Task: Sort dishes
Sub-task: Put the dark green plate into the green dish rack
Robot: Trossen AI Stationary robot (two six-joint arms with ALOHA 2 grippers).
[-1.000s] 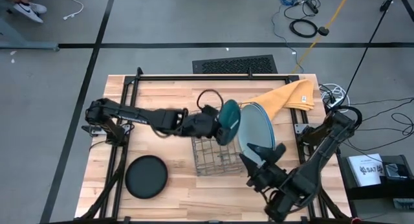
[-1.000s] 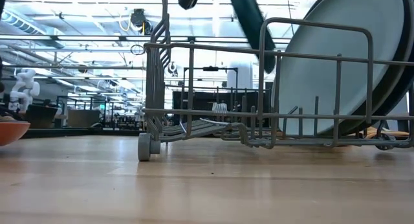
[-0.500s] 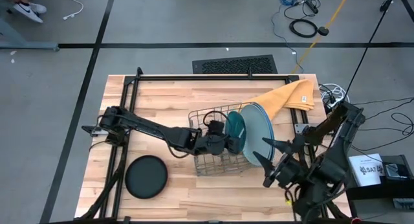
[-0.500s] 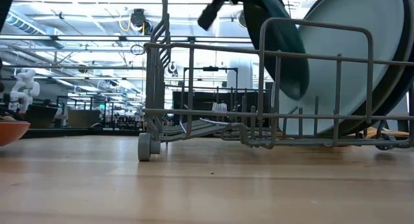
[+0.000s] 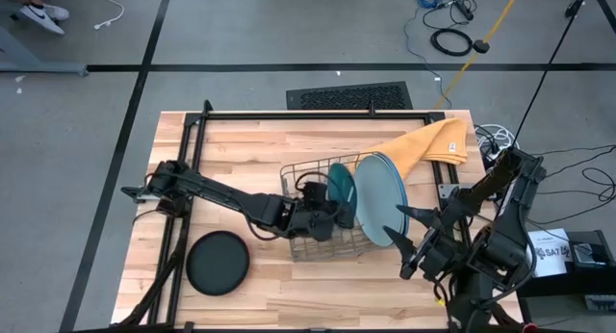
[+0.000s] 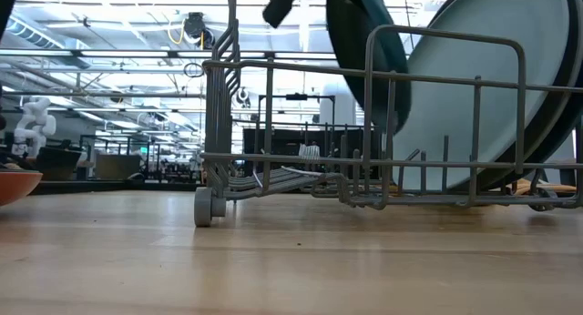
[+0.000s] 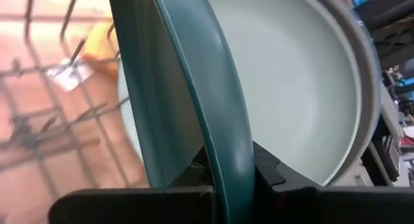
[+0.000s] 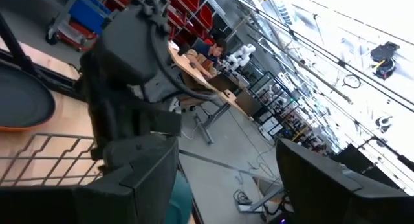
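I hold the dark teal plate (image 5: 341, 187) clamped by its rim in the left gripper (image 5: 330, 216), upright inside the wire rack (image 5: 300, 235) beside the large plates (image 5: 380, 200) already racked there. The right gripper (image 5: 409, 244) waits open and empty near the table's right edge. I judge the black plate (image 5: 218, 262), at the table's front-left corner, still to sort.

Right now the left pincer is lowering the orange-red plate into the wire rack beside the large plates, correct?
Not quite: the plate in the left pincer is the dark teal plate, as the high view shows. It is being set into the wire rack beside the large plates.
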